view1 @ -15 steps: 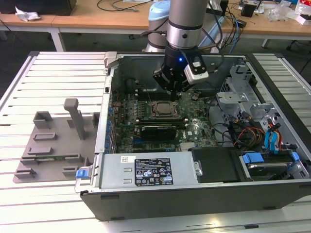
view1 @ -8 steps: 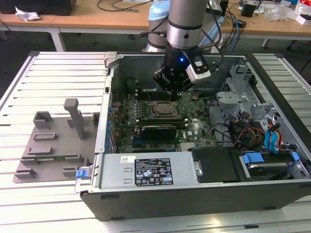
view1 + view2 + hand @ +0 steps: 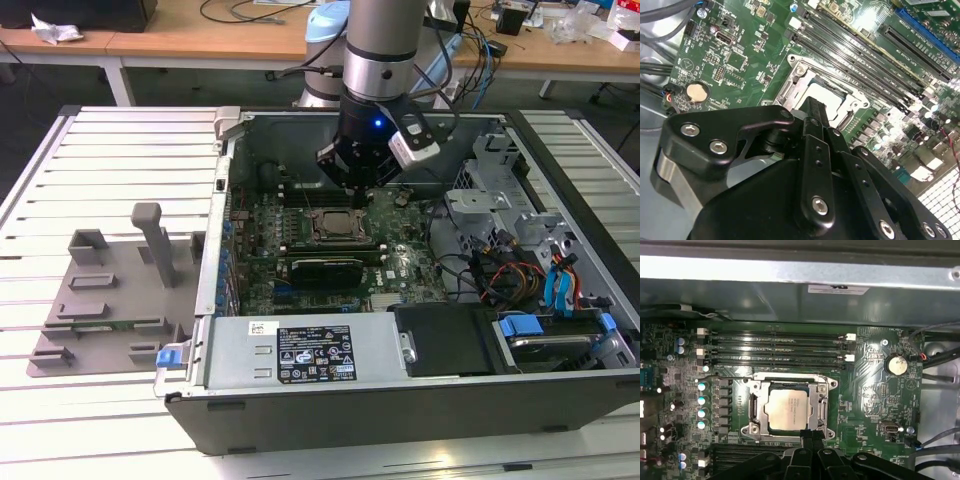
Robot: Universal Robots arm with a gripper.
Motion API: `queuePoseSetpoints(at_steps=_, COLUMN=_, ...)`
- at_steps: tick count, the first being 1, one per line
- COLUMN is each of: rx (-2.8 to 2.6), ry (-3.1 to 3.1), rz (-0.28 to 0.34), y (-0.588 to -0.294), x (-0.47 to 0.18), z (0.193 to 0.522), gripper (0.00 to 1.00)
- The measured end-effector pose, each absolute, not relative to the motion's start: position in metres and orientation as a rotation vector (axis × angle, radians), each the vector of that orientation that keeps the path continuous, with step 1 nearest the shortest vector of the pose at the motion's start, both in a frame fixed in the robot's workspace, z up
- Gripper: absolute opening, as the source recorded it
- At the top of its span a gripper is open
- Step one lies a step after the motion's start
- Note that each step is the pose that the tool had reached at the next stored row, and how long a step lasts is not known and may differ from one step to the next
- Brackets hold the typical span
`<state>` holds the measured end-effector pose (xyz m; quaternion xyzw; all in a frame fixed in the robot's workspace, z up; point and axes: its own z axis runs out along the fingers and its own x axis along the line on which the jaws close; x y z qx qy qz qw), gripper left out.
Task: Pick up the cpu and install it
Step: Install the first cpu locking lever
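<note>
cpu (image 3: 787, 409): sat in the socket frame (image 3: 788, 384), close by the gripper.
gripper (image 3: 809, 436): clenched, empty, tip at the frame's edge.

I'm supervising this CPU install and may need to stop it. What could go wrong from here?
The cpu lies in the socket frame with the gripper at its edge: a sideways nudge might shift the chip. The arm is deep inside the computer case, so it could catch the nearby memory slots.
</note>
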<state>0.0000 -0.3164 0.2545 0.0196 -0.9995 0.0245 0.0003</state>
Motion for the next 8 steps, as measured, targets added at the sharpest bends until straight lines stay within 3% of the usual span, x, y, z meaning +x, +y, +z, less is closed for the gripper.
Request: queuePoseSetpoints(at_steps=8, rx=0.208, ry=-3.135, rz=0.077, y=-0.3164, x=0.0000, z=0.2545, gripper=0.11)
